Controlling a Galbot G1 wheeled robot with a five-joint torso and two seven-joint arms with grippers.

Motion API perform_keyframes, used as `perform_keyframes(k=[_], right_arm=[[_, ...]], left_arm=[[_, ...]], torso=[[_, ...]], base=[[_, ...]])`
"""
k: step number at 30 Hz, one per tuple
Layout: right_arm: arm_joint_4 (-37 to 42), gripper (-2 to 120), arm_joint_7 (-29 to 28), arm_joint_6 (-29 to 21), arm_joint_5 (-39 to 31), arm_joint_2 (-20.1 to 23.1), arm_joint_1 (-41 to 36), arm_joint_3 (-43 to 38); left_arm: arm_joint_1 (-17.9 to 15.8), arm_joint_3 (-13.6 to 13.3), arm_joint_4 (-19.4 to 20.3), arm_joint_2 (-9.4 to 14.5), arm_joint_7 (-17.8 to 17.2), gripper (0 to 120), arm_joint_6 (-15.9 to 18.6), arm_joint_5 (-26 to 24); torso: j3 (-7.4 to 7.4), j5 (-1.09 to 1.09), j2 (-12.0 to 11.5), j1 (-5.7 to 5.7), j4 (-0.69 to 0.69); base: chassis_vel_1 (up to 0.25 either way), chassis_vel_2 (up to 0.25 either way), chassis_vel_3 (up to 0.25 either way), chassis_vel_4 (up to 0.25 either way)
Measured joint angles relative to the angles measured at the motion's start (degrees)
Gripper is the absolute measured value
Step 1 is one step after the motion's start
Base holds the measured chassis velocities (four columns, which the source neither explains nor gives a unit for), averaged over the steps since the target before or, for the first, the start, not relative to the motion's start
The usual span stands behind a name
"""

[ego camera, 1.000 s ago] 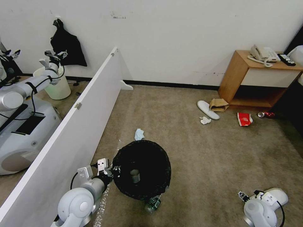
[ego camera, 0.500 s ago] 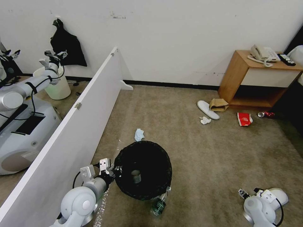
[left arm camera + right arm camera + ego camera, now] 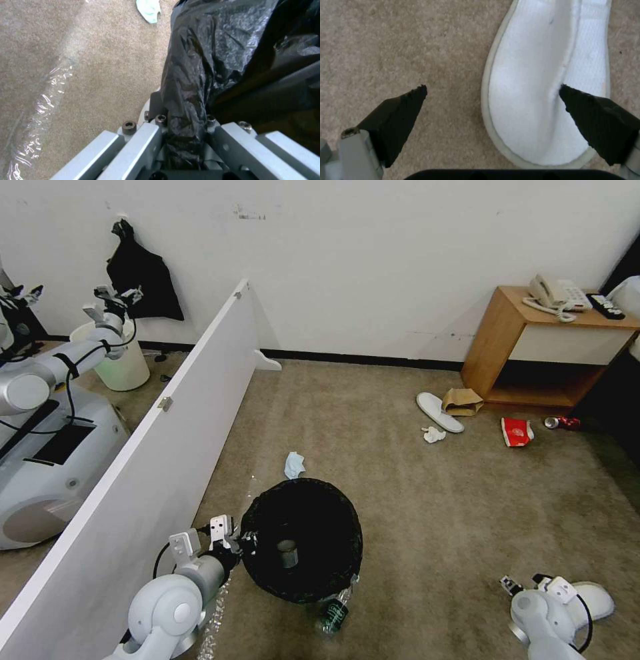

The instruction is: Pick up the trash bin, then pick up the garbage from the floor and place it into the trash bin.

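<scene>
You have the round white trash bin (image 3: 301, 540) lined with crinkled black plastic pinched at its rim by the left gripper (image 3: 186, 125), so next lower the spread-open right gripper (image 3: 493, 100) over the white flat slipper (image 3: 546, 82) on the carpet.

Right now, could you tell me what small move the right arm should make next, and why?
Probably lower the right gripper onto the white slipper and close. Its jaws stand open, one over the carpet, the other over the slipper, straddling its edge, while the left gripper holds the trash bin by its bagged rim.
</scene>
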State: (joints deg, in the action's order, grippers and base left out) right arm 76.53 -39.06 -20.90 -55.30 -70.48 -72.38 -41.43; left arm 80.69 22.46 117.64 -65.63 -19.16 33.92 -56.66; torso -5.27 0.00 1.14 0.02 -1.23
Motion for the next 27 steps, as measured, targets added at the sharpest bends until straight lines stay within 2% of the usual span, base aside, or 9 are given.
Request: perform_keyframes(k=[24, 27], right_arm=[[-4.1, 100, 0.7, 1.1, 1.6, 0.4, 1.2, -0.8], [-4.6, 96, 0.7, 1.1, 1.8, 0.4, 1.3, -0.8]], left_arm=[[0.3, -0.1, -0.1, -0.3, 0.2, 2, 0.0, 0.3], [0.2, 0.0, -0.2, -0.3, 0.3, 2, 0.0, 0.3]], torso=[[0.0, 0.0, 0.0, 0.0, 0.0], [0.0, 0.0, 0.0, 0.0, 0.0]], base=[[0.0, 0.0, 0.0, 0.0], [0.0, 0.0, 0.0, 0.0]])
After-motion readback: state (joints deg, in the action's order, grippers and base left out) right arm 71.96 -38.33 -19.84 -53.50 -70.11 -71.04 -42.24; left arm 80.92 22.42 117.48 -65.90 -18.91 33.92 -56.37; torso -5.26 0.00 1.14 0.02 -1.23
